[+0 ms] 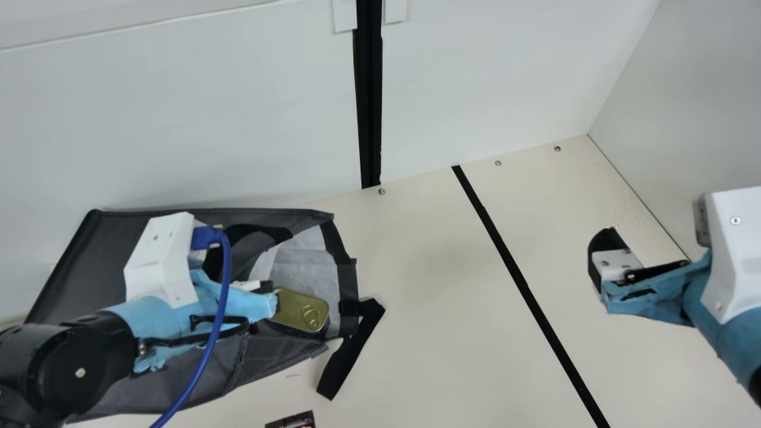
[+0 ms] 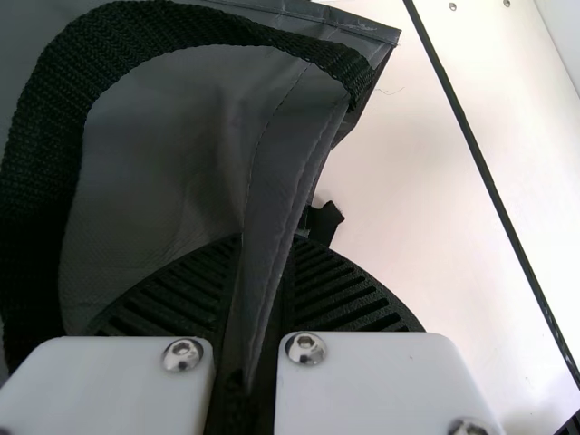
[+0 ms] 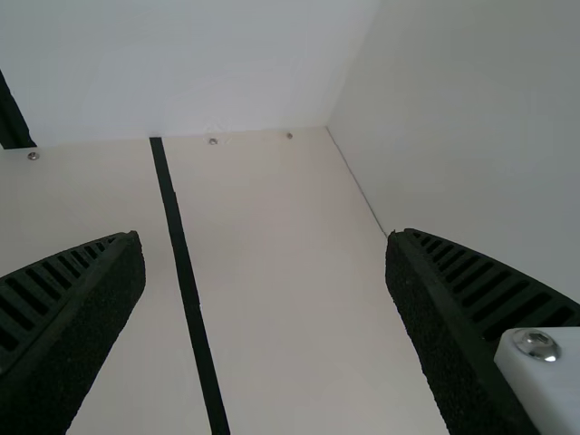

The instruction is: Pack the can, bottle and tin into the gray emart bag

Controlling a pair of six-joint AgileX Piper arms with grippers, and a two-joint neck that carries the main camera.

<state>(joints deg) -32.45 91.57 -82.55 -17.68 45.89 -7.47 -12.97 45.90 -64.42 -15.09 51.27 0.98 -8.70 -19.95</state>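
Tin (image 1: 300,310): below left of centre, in the bag's (image 1: 74,285) mouth.
Left tool (image 2: 263,249): clamped on the bag's cloth edge, probably so we hold the mouth open.
Right tool (image 3: 263,237): frame's right, fingers apart, perhaps leaving us room.

Bag (image 1: 80,270) at left, tin (image 1: 297,309) at its mouth

Bare desk (image 1: 428,309) leaves a wide way between the bag (image 1: 95,255) and the right arm (image 1: 713,297). Toward the bag's mouth, 1 black strap (image 1: 351,353) juts onto the desk and the tin (image 1: 302,309) takes up room at the opening. The left arm (image 1: 154,321) and 1 blue cable (image 1: 225,285) cross above the bag; 2 walls (image 1: 178,119) bound the desk behind and at right.
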